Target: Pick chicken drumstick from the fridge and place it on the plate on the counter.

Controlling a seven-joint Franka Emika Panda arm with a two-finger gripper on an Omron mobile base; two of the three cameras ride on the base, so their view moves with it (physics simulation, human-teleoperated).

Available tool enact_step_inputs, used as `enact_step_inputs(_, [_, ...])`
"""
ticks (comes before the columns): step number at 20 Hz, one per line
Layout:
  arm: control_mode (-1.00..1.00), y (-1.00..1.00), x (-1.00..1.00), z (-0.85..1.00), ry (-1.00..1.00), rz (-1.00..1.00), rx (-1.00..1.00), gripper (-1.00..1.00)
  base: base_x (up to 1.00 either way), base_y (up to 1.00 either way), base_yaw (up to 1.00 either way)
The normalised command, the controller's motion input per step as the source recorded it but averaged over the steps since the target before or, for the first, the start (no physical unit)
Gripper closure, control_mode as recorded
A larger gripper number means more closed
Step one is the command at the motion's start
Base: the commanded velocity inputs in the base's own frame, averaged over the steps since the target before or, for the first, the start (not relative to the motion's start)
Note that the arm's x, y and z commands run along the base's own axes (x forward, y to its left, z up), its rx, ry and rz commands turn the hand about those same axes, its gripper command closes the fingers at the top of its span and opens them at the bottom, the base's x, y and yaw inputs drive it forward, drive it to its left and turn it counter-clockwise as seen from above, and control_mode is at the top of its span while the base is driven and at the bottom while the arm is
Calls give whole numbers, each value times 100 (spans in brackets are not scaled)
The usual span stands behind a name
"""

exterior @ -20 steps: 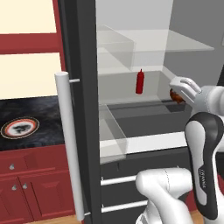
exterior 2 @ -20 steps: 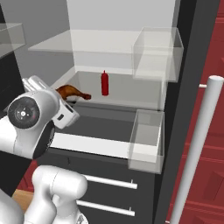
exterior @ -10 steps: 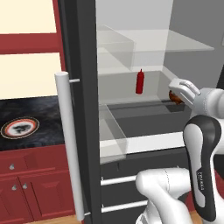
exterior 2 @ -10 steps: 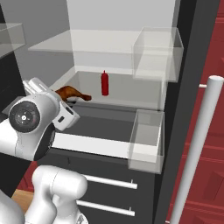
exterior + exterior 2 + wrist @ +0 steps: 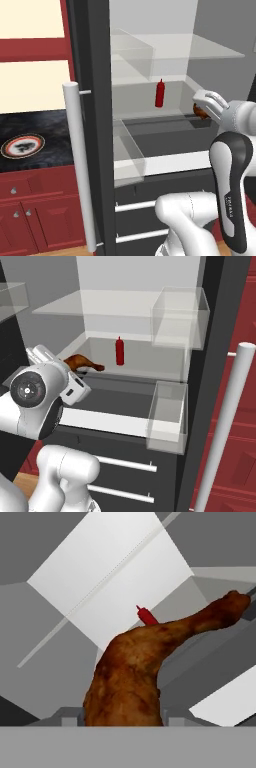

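My hand (image 5: 86, 372) was clamped on the chicken drumstick's (image 5: 135, 677) thick end, inside the fridge (image 5: 95, 75) at its shelf. Pulling out carelessly, I judged, could snag the glass bin (image 5: 167, 416) or loosen the grip.

Even flat rendered light, sharp, soft shadows, no glare.
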Motion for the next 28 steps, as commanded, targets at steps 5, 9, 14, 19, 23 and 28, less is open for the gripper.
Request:
enact_step_inputs(5, [100,0,0,0,0,0,0,100,-41,0,0])
enact_step_inputs(9, [100,0,0,0,0,0,0,100,-50,0,0])
enact_step_inputs(14, [100,0,0,0,0,0,0,100,-54,0,0])
enact_step_inputs(19, [100,0,0,0,0,0,0,100,-65,0,0])
enact_step_inputs(23, [100,0,0,0,0,0,0,100,-66,12,0])
enact_step_inputs(28, [100,0,0,0,0,0,0,100,-52,36,0])
